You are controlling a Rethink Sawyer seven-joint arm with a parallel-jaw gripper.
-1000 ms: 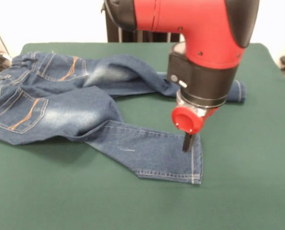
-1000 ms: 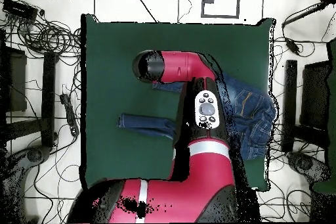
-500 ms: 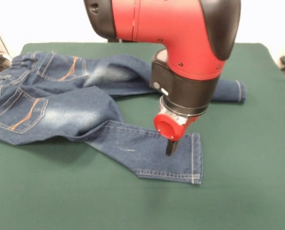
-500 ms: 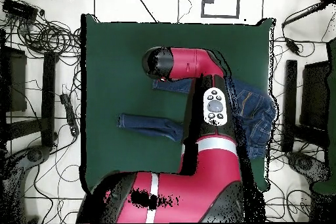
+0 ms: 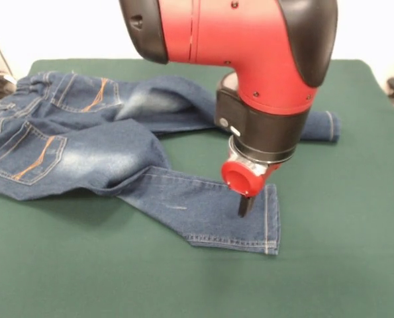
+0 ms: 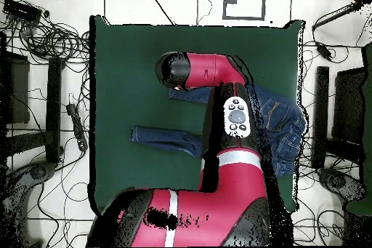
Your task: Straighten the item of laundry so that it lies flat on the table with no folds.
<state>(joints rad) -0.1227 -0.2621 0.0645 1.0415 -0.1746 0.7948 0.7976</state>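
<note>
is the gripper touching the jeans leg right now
Not touching, it seems. In the front view the gripper has its dark tip just above the near leg of the jeans, by the hem.

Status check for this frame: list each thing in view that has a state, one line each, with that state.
jeans: spread out but not flat; bunched folds near the crotch, legs splayed apart, back pockets facing up.
near leg cuff: lying on the cloth, gripper tip above the leg beside it.
gripper: just above the near leg, shut.
table: green cloth, jeans resting on it.
</note>
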